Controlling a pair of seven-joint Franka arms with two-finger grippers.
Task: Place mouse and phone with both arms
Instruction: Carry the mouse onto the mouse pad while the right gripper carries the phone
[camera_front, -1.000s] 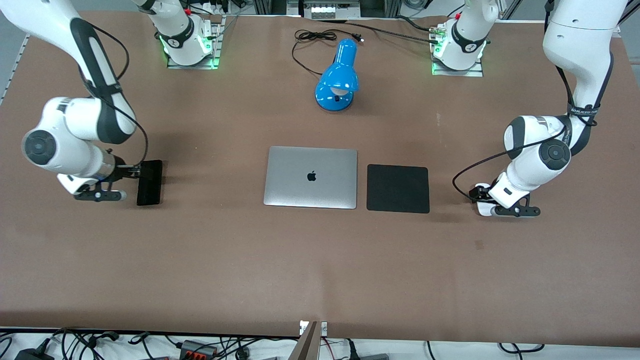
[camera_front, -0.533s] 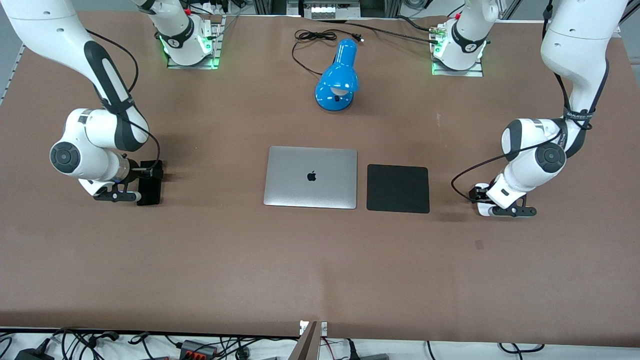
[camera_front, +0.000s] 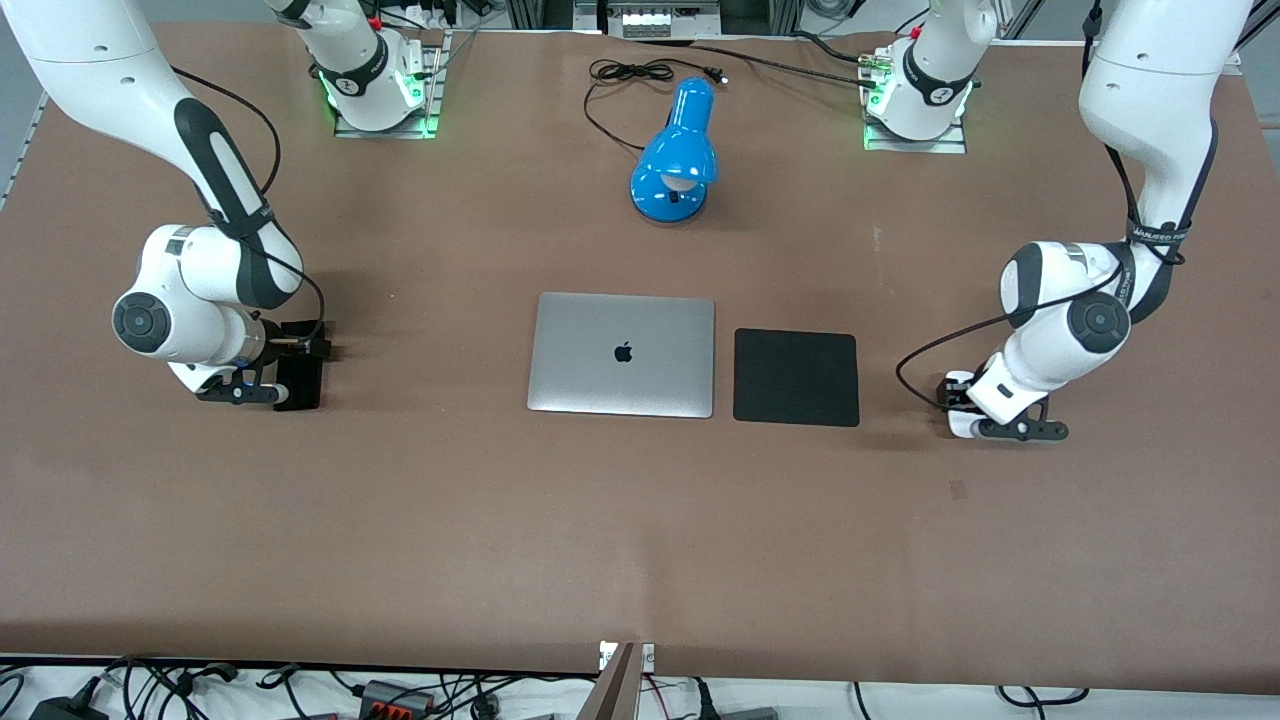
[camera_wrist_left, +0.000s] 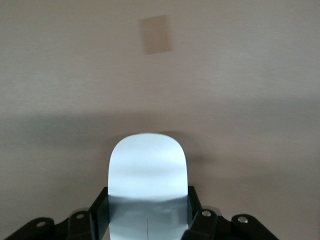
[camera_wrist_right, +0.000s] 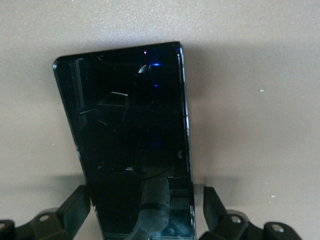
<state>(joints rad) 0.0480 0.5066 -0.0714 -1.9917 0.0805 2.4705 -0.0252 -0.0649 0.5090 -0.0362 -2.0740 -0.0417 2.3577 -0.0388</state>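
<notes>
Left tool (camera_wrist_left: 147, 220) clamps mouse (camera_wrist_left: 148, 172), right tool (camera_wrist_right: 147, 212) straddles phone (camera_wrist_right: 130, 130) w/ fingers apart (both low over worktop (camera_front: 640, 520)).

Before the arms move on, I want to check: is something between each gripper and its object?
Nothing visible is. The left gripper has the mouse directly between its fingers, and the right gripper has the phone between its own.
</notes>
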